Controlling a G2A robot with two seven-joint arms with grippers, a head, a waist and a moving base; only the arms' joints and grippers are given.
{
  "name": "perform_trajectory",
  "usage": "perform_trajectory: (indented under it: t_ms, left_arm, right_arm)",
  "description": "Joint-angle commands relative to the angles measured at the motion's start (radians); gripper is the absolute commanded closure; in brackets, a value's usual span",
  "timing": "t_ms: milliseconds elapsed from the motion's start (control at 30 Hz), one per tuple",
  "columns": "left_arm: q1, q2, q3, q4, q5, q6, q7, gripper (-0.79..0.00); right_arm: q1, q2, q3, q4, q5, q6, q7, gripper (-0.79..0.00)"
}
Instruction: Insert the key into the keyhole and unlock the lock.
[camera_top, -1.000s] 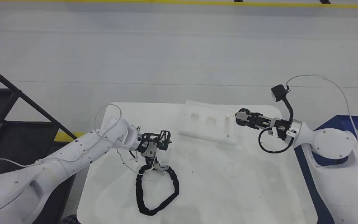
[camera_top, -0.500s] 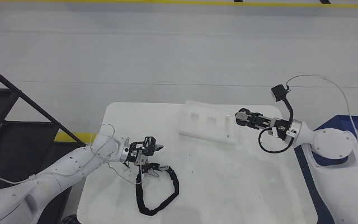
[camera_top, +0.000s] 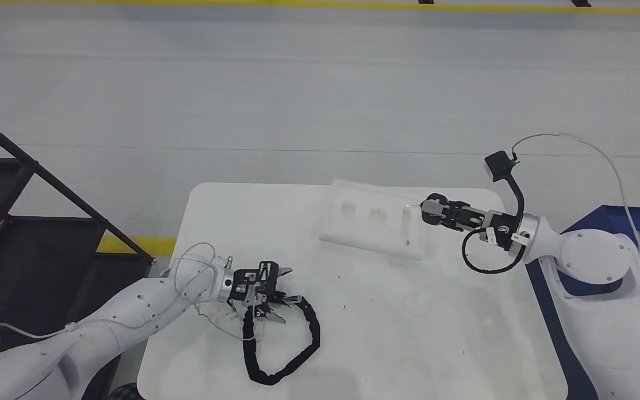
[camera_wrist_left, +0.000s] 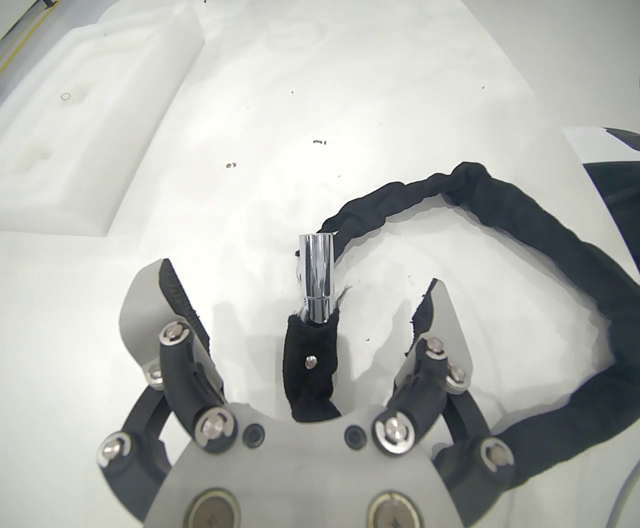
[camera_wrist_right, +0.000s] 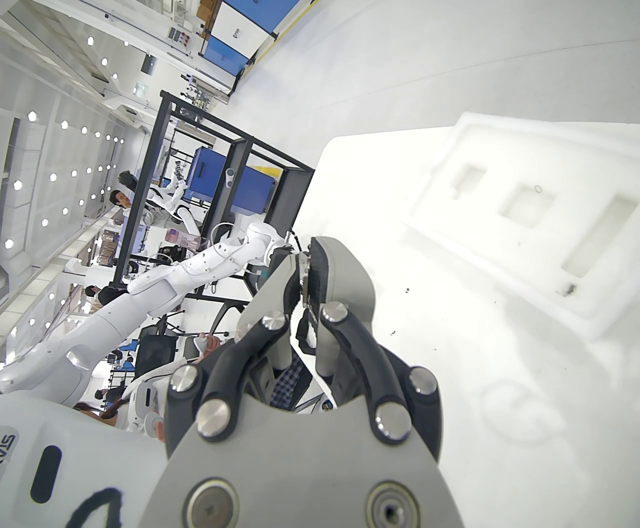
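The left hand (camera_top: 272, 296) has slid lower left in the top view, now open astride the lock (camera_wrist_left: 316, 272) on the desk (camera_top: 420, 320), ready to grip. The right hand (camera_top: 437, 211), centre right, stays closed, seemingly on the key (camera_top: 413, 204).

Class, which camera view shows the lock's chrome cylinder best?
The left wrist view: the chrome cylinder sits large between the open fingers of the left end effector, joined to the black chain. In the top view it is a tiny glint by that end effector. The right wrist view faces the foam tray.
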Motion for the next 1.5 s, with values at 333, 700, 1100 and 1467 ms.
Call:
perform_trajectory:
  t_ms: [333, 700, 1100, 1467]
  left_arm:
    - [0.014, -0.041, -0.016, 0.072, 0.048, 0.009, 0.042, -0.160]
    - [0.022, -0.070, -0.038, 0.097, 0.063, -0.010, 0.010, 0.000]
    - [0.027, -0.057, -0.108, 0.031, 0.027, -0.067, 0.062, 0.000]
    - [0.046, 0.007, -0.254, -0.181, -0.075, -0.112, 0.082, 0.000]
  right_arm:
    - [0.000, 0.000, 0.000, 0.000, 0.000, 0.000, 0.000, 0.000]
    - [0.000, 0.000, 0.000, 0.000, 0.000, 0.000, 0.000, 0.000]
    - [0.000, 0.000, 0.000, 0.000, 0.000, 0.000, 0.000, 0.000]
    - [-0.008, 0.004, -0.031, -0.082, -0.057, 0.028, 0.035, 0.000]
